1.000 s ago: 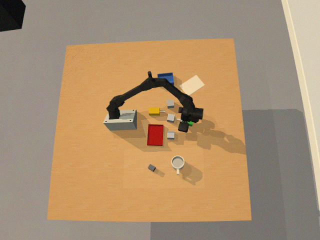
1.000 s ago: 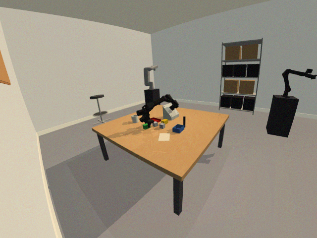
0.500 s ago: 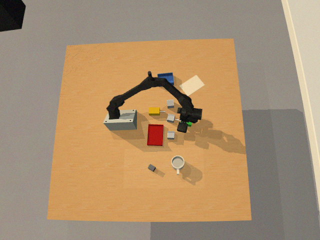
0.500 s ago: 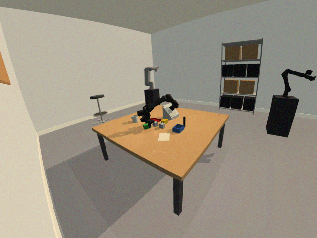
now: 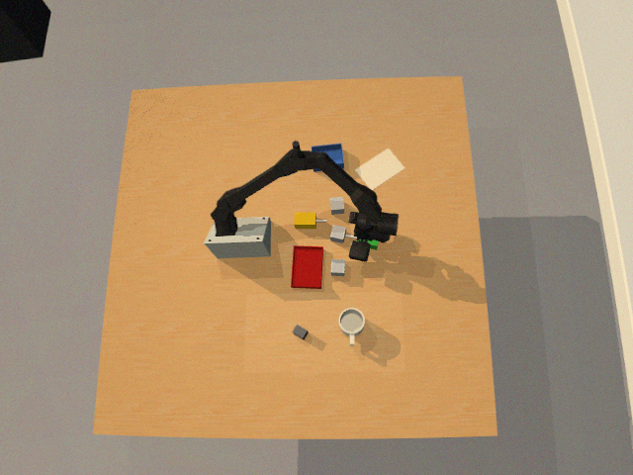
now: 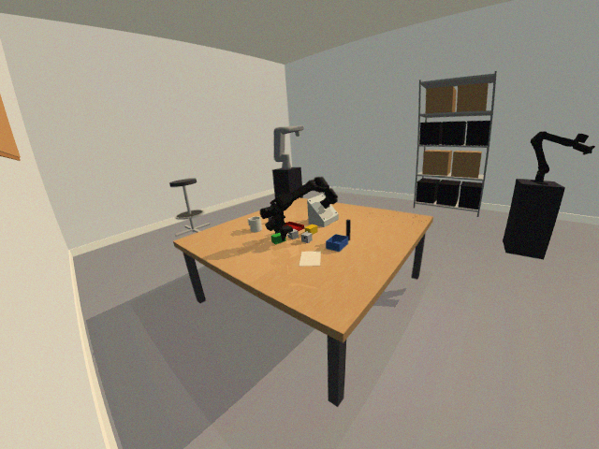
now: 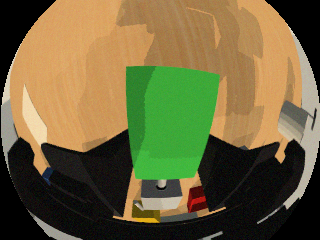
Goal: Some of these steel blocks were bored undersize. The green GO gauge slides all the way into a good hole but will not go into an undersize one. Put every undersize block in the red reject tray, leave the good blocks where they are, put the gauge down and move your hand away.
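Fingers clamped on green GO gauge [image 5: 374, 243] [image 6: 276, 238] [image 7: 172, 120], pin at the middle steel block [image 5: 337, 234] [image 6: 293, 234] [image 7: 161, 195]; insertion depth unclear. All three blocks sit outside red tray [image 5: 307, 267] [image 6: 294, 225] [image 7: 197, 200].

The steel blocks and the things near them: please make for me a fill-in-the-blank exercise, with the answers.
The gripper is shut on the ____ gauge.
The gauge's pin points at the ____ of the three blocks in the row.
The reject tray is coloured ____.

Missing words: green; middle; red
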Robot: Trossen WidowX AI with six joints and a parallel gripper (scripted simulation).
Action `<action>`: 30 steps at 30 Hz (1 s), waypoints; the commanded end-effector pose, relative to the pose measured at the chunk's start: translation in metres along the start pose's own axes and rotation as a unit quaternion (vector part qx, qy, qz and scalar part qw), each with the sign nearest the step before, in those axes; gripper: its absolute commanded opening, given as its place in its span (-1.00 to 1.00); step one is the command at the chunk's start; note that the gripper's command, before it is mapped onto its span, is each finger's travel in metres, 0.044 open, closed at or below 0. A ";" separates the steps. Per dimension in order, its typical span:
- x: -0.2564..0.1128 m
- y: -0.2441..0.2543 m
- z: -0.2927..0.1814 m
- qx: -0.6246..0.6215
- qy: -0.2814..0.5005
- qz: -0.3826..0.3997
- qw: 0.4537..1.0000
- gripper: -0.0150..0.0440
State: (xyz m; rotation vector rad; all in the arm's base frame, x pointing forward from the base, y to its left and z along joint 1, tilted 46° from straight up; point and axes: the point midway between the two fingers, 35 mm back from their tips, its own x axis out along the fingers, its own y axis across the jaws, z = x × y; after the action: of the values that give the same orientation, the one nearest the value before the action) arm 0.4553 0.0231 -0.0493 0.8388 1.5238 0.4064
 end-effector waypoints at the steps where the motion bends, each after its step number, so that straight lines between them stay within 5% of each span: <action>1: -0.002 0.003 0.001 0.000 -0.002 0.002 1.000 -0.49; 30: -0.002 0.002 -0.005 0.001 -0.002 0.002 1.000 -0.49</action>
State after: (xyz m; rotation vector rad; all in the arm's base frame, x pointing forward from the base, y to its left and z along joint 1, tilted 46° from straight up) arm 0.4503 0.0242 -0.0492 0.8402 1.5257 0.4061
